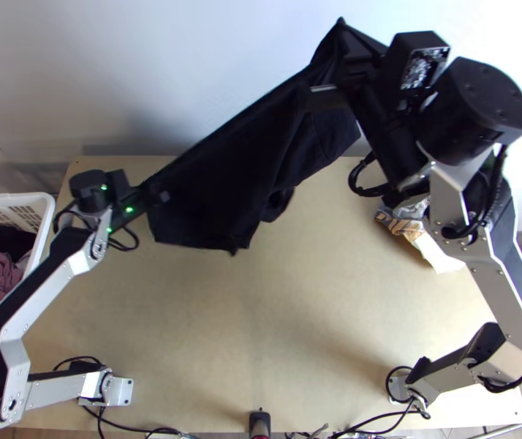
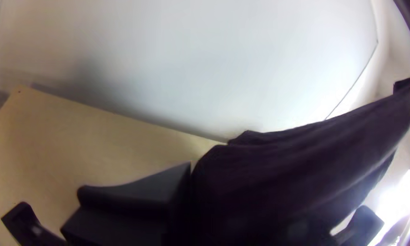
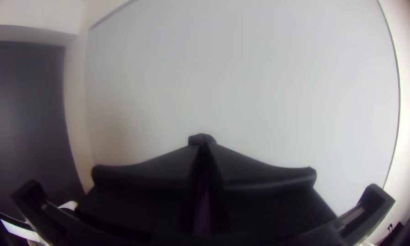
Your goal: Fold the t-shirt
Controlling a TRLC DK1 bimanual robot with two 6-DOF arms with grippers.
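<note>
Aslant, black t-shirt [image 1: 232, 164] stretched taut, left claw [image 1: 154, 193] clamped on 1 end, right claw [image 1: 349, 53] likewise opposite

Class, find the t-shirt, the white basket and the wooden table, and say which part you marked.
T-shirt [image 1: 217, 190]: top view, on the dark cloth stretched between the arms.
White basket [image 1: 12, 205]: top view, on its far wall.
Wooden table [image 1: 297, 293]: top view, on its bare top.
</note>
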